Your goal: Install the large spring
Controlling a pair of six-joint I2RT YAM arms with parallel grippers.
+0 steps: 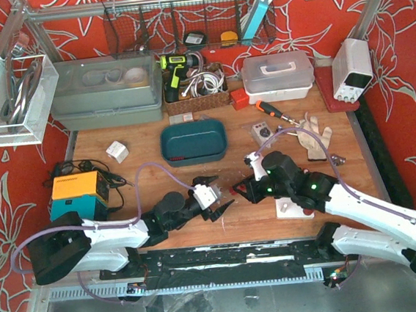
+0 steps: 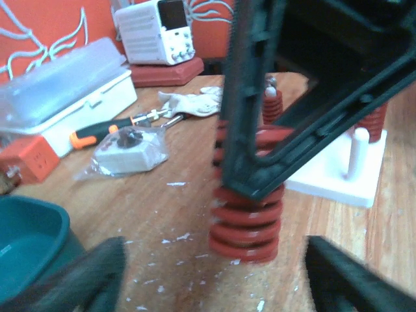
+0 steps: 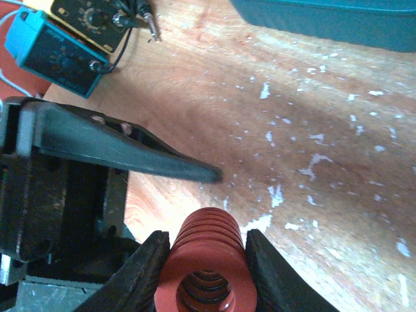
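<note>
Left gripper (image 1: pixel 216 196): jaws stand wide. Its wrist view shows only the blurred dark fingers (image 2: pixel 78 276), cut off at the bottom corners, each apart from the large red coil spring (image 2: pixel 247 221). The spring stands upright between those fingers and is held above the worn wooden table (image 2: pixel 149 208). Its lower coils are plain, but its upper coils are covered by the black frame of the right gripper (image 3: pixel 207 257). That gripper is closed on the spring, a finger pressed to either side. Its wrist view looks down the spring's open end, with the lower coils out of sight. From overhead the spring is almost wholly hidden between the two tools. Near it, behind and to the right, sits the white peg block (image 2: pixel 338 179), its left part hidden. The smaller red springs (image 2: pixel 273 107) on it are partly masked.
</note>
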